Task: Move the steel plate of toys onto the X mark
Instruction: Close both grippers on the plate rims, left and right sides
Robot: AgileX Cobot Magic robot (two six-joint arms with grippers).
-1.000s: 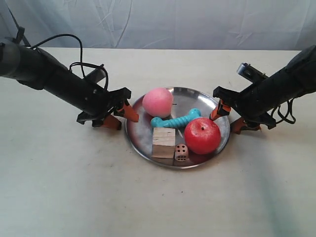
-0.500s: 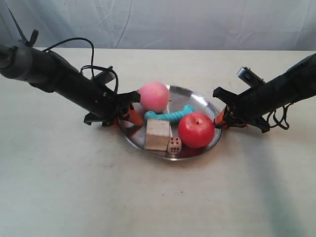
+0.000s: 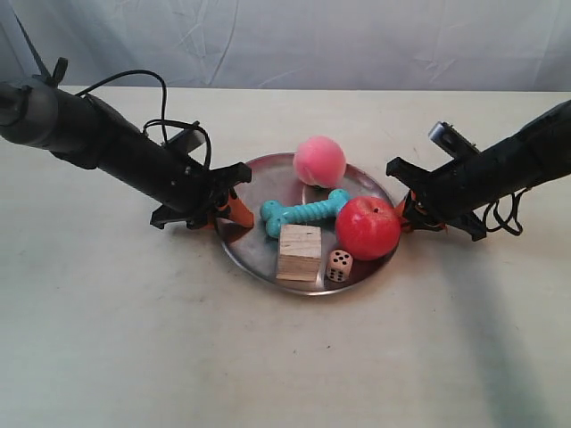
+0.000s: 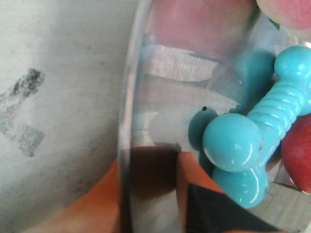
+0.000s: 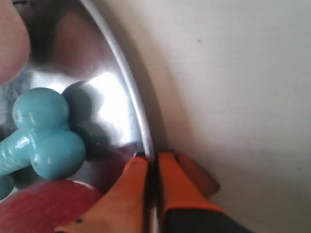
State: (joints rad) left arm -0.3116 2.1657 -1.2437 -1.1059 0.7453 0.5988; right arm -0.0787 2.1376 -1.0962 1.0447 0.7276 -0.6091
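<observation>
The steel plate sits in the middle of the table, between the two arms. It is round, shiny and hard, so it will not bend. It looks smooth and slippery, though, and the thin rim is the only good place to hold it. It carries five small things, so it is likely a bit heavy, and the load is loose. The pink ball is at the far edge and the blue bone lies across the middle. The red apple is on the side of the arm at the exterior view's right. The wooden block and the little dice are at the near edge. The ball and the apple are round, so they could roll off if the plate tips. I think both sides should go up level and slowly. The left gripper is partly closed on the rim, with one orange finger outside the plate and one inside. The right gripper pinches the other side of the rim, with only the thin metal in its small gap. I cannot tell if the plate is off the table. In the left wrist view a grey smudgy mark is on the table just beside the rim. It may be the X the plate must go to, but it is too blurry to be sure.
</observation>
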